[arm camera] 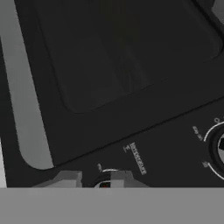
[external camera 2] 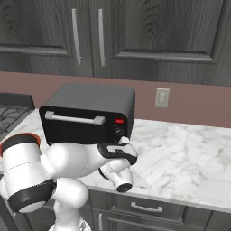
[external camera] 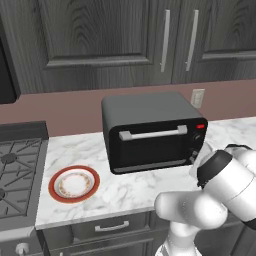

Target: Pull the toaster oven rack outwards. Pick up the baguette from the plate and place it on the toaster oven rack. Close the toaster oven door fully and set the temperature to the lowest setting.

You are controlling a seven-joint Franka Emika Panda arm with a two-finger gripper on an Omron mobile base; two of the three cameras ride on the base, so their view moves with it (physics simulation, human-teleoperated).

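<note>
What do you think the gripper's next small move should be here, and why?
Probably a slow turn of the knob toward its lowest mark. The toaster oven door is shut, the plate is bare, and the gripper appears closed on that knob on the toaster oven, so only the setting seems left.

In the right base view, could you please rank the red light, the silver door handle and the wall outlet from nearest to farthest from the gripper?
Measured from the gripper, shut at the knobs on the toaster oven:
1. Red light, just above the gripper on the oven's control side.
2. Silver door handle, up and to the left across the closed toaster oven door.
3. Wall outlet, on the backsplash behind, to the right.
</note>
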